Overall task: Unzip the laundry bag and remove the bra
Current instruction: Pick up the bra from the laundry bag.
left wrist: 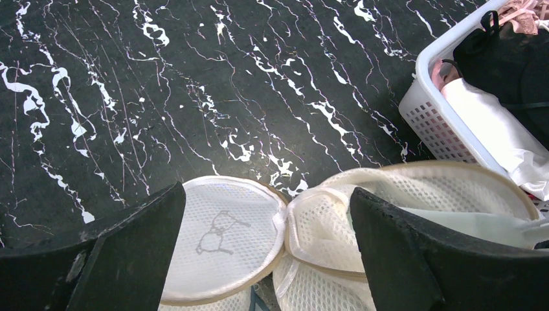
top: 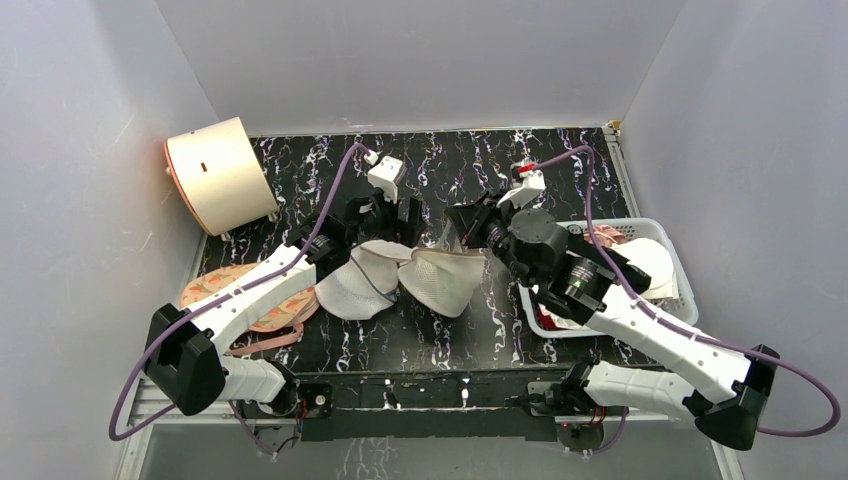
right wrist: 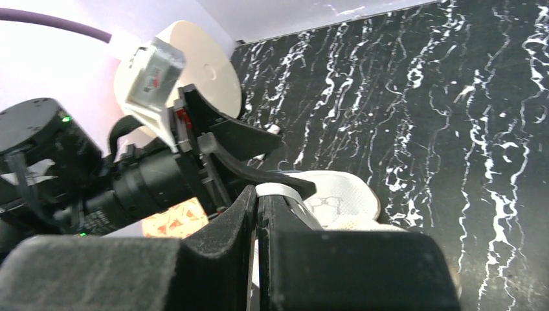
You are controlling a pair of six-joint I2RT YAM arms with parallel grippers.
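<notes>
The cream mesh laundry bag [top: 400,282] lies open in two round halves at the table's middle. In the left wrist view one half shows the black line drawing [left wrist: 220,234]. The other half [left wrist: 414,194] gapes, with something pale inside [left wrist: 472,221], perhaps the bra. My left gripper [top: 385,222] is open and empty just above the join of the halves [left wrist: 265,189]. My right gripper [top: 467,228] is at the right half's far edge, shut on a thin pale grey strap [right wrist: 285,191]. I cannot tell whether the strap is the bra's or the bag's.
A white basket [top: 655,226] of clothes stands at the right, close to the right arm; it also shows in the left wrist view [left wrist: 440,110]. A cream drum-shaped thing [top: 220,175] stands at the back left. A peach printed bra [top: 235,290] lies at the left under the left arm.
</notes>
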